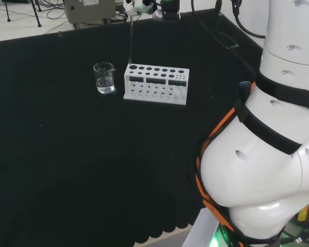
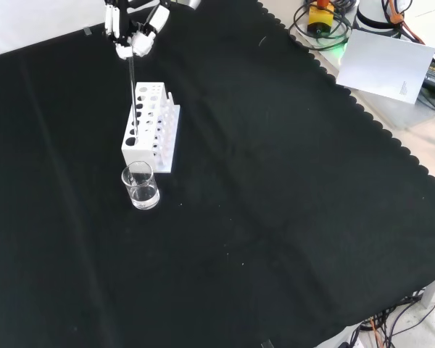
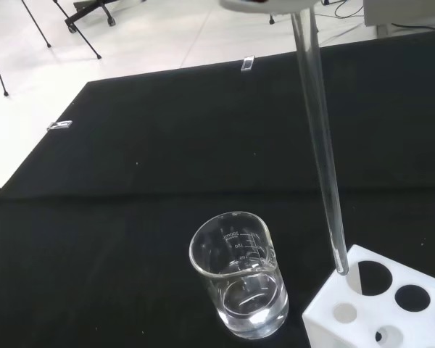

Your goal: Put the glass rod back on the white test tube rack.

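- Pinching the top of the glass rod (image 2: 132,87), the hand (image 2: 133,32) has its fingers curled round it, high above the bench at the front view's top.
- Glass rod: hangs upright, lower tip (image 3: 340,267) at the rim of a corner hole of the white test tube rack (image 1: 155,84); whether it has entered the hole cannot be told.
- Rack: stands on the black cloth (image 2: 275,217).
- Glass beaker (image 1: 104,77): just beside the rack, at its left in the head view; a little clear liquid inside.
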